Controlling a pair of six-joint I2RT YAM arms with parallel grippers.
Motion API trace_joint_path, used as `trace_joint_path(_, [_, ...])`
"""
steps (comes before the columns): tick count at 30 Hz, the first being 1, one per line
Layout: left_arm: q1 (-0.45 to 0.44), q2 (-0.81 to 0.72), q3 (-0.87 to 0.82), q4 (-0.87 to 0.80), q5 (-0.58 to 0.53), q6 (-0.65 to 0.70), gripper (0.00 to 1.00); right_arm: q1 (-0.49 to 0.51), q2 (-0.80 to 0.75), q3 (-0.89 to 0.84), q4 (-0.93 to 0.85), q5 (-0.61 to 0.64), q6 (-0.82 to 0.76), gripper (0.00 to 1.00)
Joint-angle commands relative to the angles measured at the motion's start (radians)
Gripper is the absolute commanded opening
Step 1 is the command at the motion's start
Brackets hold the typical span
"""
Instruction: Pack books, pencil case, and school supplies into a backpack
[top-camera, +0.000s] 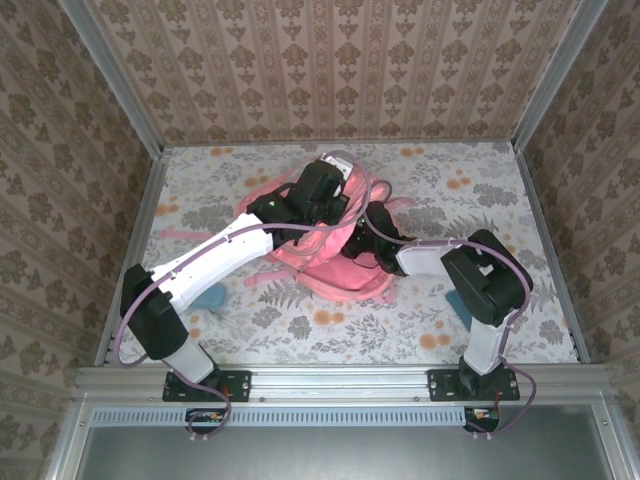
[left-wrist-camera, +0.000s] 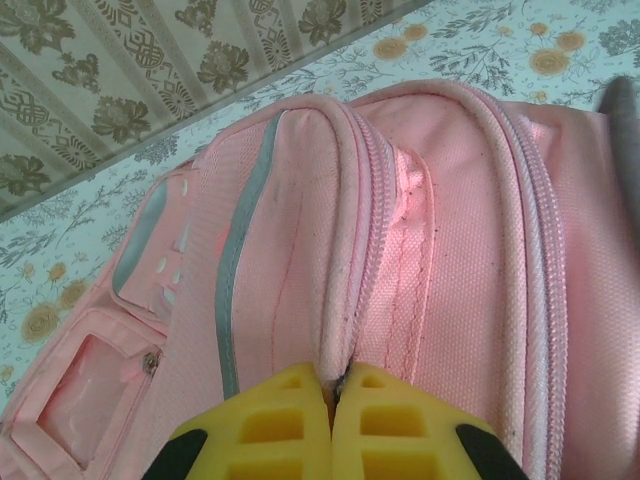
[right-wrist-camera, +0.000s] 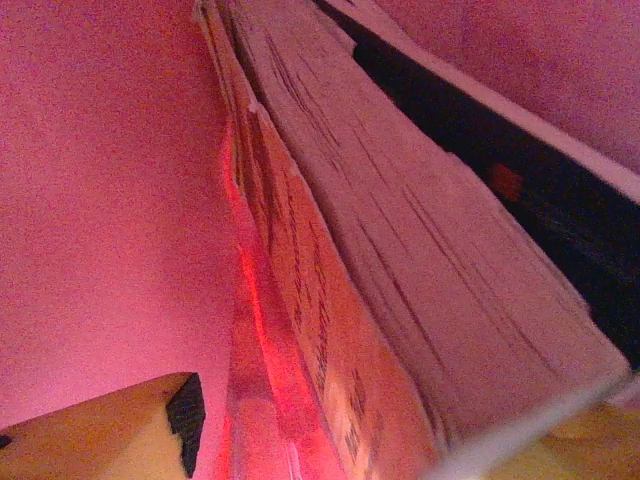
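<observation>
My left gripper (left-wrist-camera: 335, 420) is pinching the backpack (left-wrist-camera: 300, 230) at its zipper rim. My right gripper (right-wrist-camera: 390, 430) is spread inside. The books (right-wrist-camera: 400, 250) sit between its jaws, long axis running straight ahead, deeper in.

Floral table (top-camera: 500, 200) bears pink backpack (top-camera: 315, 263) and teal school supplies (top-camera: 213, 297).

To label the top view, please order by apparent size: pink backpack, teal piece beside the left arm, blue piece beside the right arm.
Largest: pink backpack.
Then teal piece and blue piece: both small and partly covered, so unranked.
</observation>
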Motion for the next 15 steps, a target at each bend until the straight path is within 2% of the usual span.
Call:
trace_joint_path(1, [0.019,-0.071,0.005,0.115,0.003,-0.04,0.01,-0.029,-0.096,-0.079,-0.038,-0.035,0.036,0.66])
trace_joint_path(4, [0.028,-0.062,0.001,0.116,0.014,-0.047,0.02,-0.051,-0.168,-0.148,-0.062,-0.079,0.063,0.55])
trace_joint_path(9, [0.036,-0.038,-0.007,0.117,0.034,-0.053,0.01,-0.082,-0.307,-0.231,-0.13,-0.103,0.055,0.49])
trace_joint_path(12, [0.044,-0.012,-0.007,0.116,0.06,-0.057,0.01,-0.11,-0.432,-0.289,-0.236,-0.056,0.023,0.48])
trace_joint_path(15, [0.057,0.022,0.008,0.105,0.135,-0.059,0.01,-0.158,-0.586,-0.342,-0.39,0.016,-0.035,0.46])
